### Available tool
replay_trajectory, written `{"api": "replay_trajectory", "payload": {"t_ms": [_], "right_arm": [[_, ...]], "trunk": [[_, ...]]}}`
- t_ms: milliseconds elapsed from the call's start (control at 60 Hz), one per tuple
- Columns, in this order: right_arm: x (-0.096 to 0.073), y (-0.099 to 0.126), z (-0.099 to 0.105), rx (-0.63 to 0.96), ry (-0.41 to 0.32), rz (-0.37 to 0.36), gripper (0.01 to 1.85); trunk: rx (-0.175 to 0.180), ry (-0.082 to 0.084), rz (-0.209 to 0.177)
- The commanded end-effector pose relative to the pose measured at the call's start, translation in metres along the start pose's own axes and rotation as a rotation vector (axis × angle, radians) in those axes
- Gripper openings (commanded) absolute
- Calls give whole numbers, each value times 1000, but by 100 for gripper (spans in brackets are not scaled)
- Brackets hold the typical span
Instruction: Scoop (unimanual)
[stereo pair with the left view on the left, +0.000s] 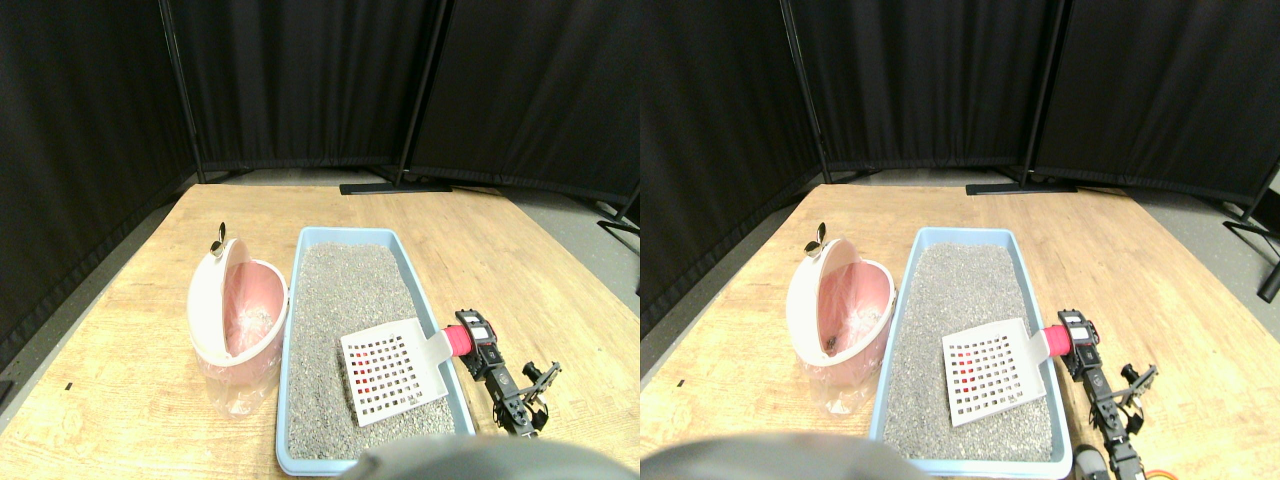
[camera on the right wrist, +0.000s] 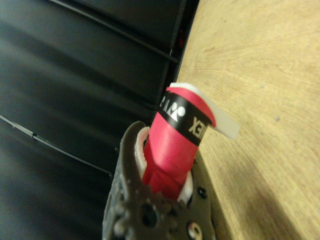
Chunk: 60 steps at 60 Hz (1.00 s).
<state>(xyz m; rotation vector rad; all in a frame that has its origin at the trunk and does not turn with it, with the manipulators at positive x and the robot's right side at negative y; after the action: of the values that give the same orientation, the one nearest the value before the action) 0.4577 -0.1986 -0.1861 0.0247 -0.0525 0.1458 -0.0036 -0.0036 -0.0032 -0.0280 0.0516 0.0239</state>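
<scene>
far left on the wooden table (stereo pair with the left view on the left: 110, 330) sits the pink bin (stereo pair with the left view on the left: 240, 325), lid flipped up and open toward the tray, lined with a clear bag. makes sense as the dump spot: it's parked touching or just beside the tray's left wall so the carry over is short. something small and dark looks to be sitting inside it, too blurry to name.

next over is the blue litter tray (stereo pair with the left view on the left: 290, 400), filled with grey litter (stereo pair with the left view on the left: 345, 300) pretty evenly.

then the white slotted scoop (stereo pair with the left view on the left: 392, 375), lying blade-down over the litter in the near right part of the tray, tilted a bit. a red object (stereo pair with the left view on the left: 366, 380) shows through the slots, so the blade is placed right over the target, probably to dig under it and let the litter sift out through the holes.

rightmost, the right gripper (stereo pair with the left view on the left: 470, 345) has its jaws clamped on the scoop's red wrapped handle (stereo pair with the left view on the left: 458, 342), which pokes out over the tray's right rim. the wrist view backs that up: the handle sits wedged between the jaw frames.
</scene>
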Motion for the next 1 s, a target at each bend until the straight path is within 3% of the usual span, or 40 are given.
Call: {"api": "replay_trajectory", "payload": {"t_ms": [17,117,250,467,650,1000], "right_arm": [[1,3,31,-85,-123,57,5],[3,3,42,-138,-157,94,5],[6,1,59,-196,-133,77,5],[11,-8,69,-271,-157,121,5],[16,-13,80,-345,-163,114,5],[26,-7,98,-459,-166,172,5]], "trunk": [[-27,21,12],[-33,23,14],[-45,22,18],[-64,27,35],[-78,31,49],[-112,30,93]]}}
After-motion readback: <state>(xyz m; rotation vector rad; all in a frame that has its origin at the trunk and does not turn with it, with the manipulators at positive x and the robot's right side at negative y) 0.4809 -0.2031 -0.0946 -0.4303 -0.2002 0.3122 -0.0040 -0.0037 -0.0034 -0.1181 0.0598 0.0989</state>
